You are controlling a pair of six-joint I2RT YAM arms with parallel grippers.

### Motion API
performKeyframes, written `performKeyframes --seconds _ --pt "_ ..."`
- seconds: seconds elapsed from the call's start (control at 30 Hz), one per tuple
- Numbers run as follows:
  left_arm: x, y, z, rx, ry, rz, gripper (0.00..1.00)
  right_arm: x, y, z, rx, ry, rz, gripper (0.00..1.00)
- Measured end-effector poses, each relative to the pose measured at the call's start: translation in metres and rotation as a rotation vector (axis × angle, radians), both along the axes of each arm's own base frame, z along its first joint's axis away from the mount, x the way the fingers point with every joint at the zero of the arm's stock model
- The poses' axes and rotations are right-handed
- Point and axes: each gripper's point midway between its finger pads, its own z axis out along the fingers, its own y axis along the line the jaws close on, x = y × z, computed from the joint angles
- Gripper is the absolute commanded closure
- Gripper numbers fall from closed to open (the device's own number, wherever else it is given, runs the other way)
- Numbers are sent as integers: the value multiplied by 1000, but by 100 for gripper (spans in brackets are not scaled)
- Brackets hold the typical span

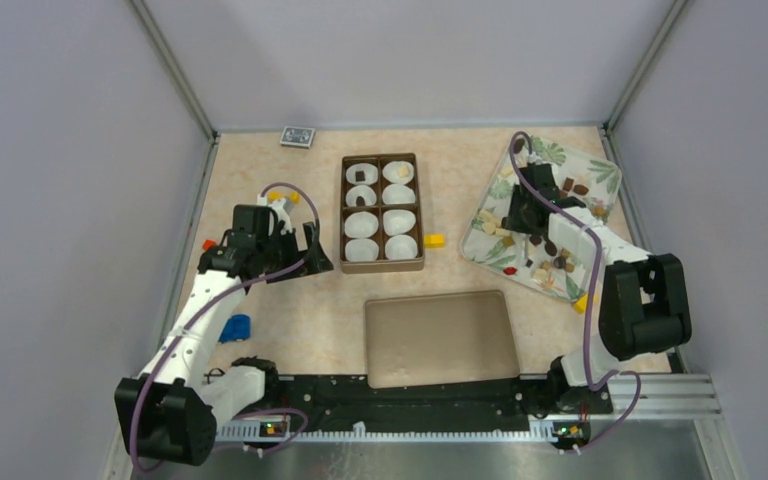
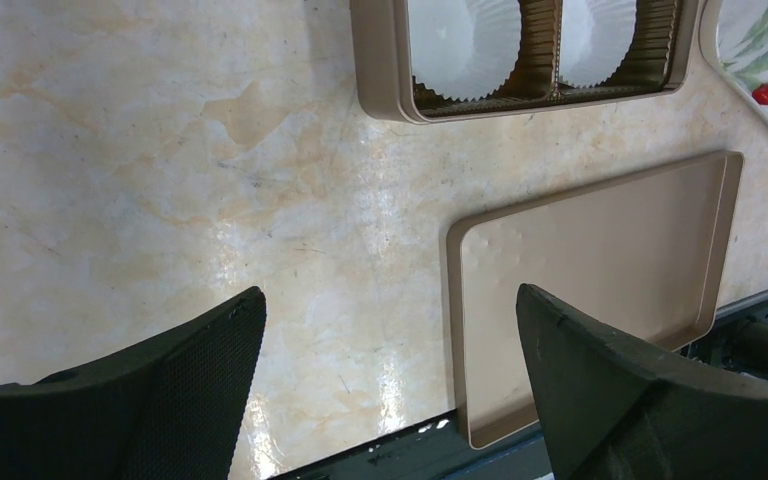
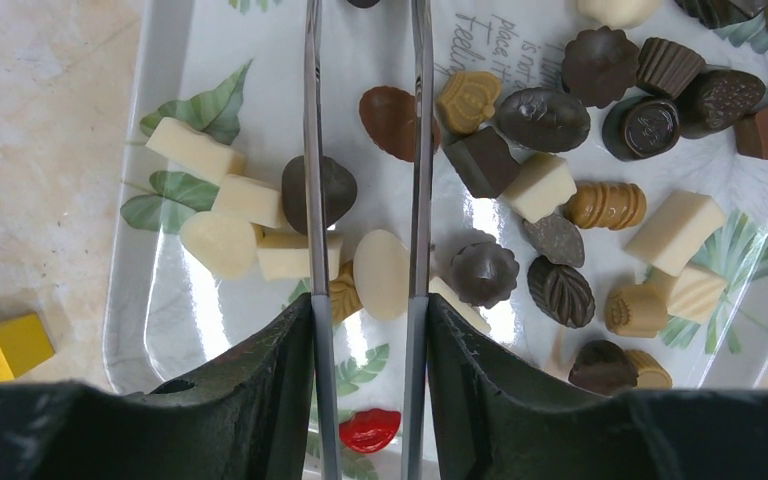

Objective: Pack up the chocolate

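Many small chocolates (image 3: 545, 120), dark, mid brown and cream, lie on a leaf-print tray (image 3: 130, 290), which stands at the right in the top view (image 1: 600, 172). My right gripper (image 3: 365, 305) hovers over the tray (image 1: 526, 214), shut on metal tongs (image 3: 312, 150) whose two arms run apart over the pieces; their tips are out of view. A brown box (image 1: 343, 215) holds white paper cups; a dark piece (image 1: 359, 176) sits in the far-left cup. My left gripper (image 1: 303, 250) is open and empty, left of the box, above bare table (image 2: 390, 300).
The flat brown lid (image 1: 440, 338) lies near the front, also in the left wrist view (image 2: 600, 260). Yellow blocks sit beside the box (image 1: 433, 240), by the tray (image 1: 581, 303) and left of it (image 3: 0, 347). A blue object (image 1: 236, 327) lies by my left arm.
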Motion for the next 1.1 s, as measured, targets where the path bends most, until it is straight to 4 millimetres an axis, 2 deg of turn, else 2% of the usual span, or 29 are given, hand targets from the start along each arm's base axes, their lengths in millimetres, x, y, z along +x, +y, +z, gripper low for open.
performKeyframes --seconds 0.27,0.47,0.7,0.9,1.0,1.1 --pt "3 -2 2 -11 -12 -2 1 2 1 1 3 -10 1 78" --pt "4 -5 2 -27 -14 -5 1 1 1 5 7 -17 2 82" --pt "4 -4 1 -20 -16 -11 1 -5 1 41 30 -97 9 84" --pt "4 -3 1 -15 -18 -11 1 -15 6 61 65 -131 34 85" --pt "4 -3 0 -16 -14 -11 1 -18 16 74 82 -145 64 85" --pt "4 -3 -1 -15 -10 -11 1 -17 41 93 103 -181 124 85"
